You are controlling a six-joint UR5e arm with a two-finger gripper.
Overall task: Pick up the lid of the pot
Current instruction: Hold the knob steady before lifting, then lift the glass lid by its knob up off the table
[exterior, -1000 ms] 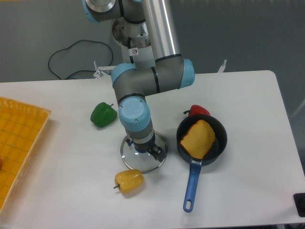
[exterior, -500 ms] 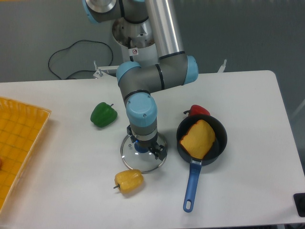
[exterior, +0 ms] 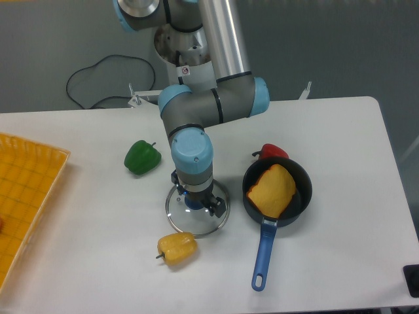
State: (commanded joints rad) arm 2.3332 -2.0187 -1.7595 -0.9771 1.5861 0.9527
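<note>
Gripper (exterior: 196,193): over the lid; jaws apart, gripping nothing, knob (exterior: 192,203) between them in view; contact unclear
Lid (exterior: 196,224): flat on the table (exterior: 347,261), near the pan (exterior: 304,204)
Pan contents: yellow-orange piece (exterior: 272,190)
Peppers: green (exterior: 142,157), yellow (exterior: 177,248), red (exterior: 271,152)

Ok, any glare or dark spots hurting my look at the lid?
Camera view: the bright white tabletop shows through the clear pot lid, leaving mainly its rim readable; the blue knob stands out; the black pan goes very dark inside.
</note>
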